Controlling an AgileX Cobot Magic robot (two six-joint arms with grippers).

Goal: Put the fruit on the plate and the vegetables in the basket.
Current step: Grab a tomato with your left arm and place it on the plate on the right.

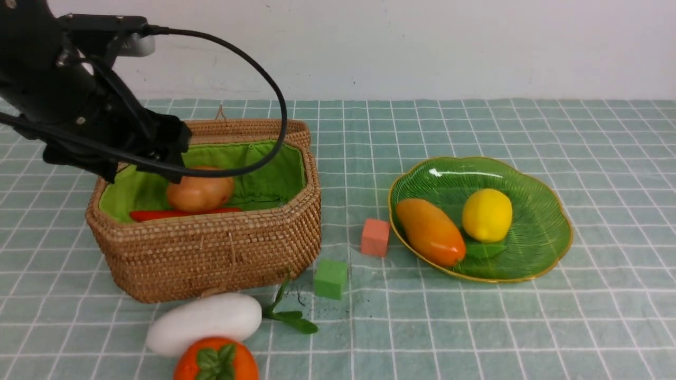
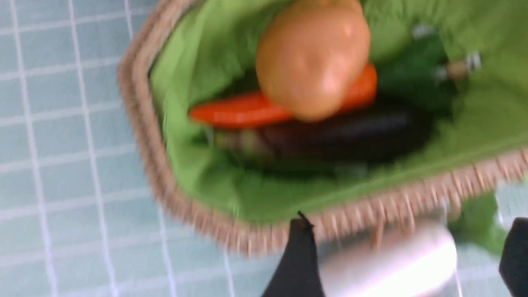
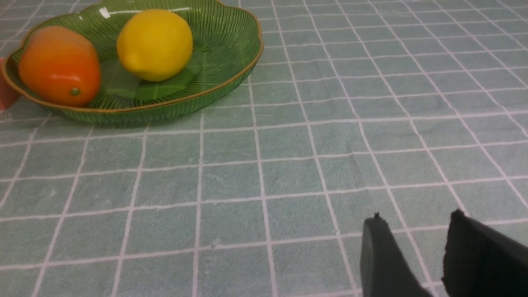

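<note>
The basket (image 1: pixel 211 253) holds the brown-orange potato (image 1: pixel 199 192), the red pepper (image 1: pixel 179 214) and the dark eggplant (image 2: pixel 350 136). My left gripper (image 1: pixel 163 153) hangs over the basket's left side. In the blurred left wrist view it (image 2: pixel 410 222) stands open and empty above the rim. The white radish (image 1: pixel 203 322) and the persimmon (image 1: pixel 216 361) lie on the cloth in front of the basket. The mango (image 1: pixel 430 231) and lemon (image 1: pixel 487 215) rest on the green plate (image 1: pixel 544 232). My right gripper (image 3: pixel 416 220) hovers low over bare cloth, jaws apart, nothing between them.
An orange cube (image 1: pixel 375 237) and a green cube (image 1: pixel 330 278) sit between basket and plate. A green leaf sprig (image 1: pixel 288 314) lies beside the radish. The basket's lid (image 1: pixel 253 126) hangs behind it. A black cable (image 1: pixel 274 105) loops over the basket.
</note>
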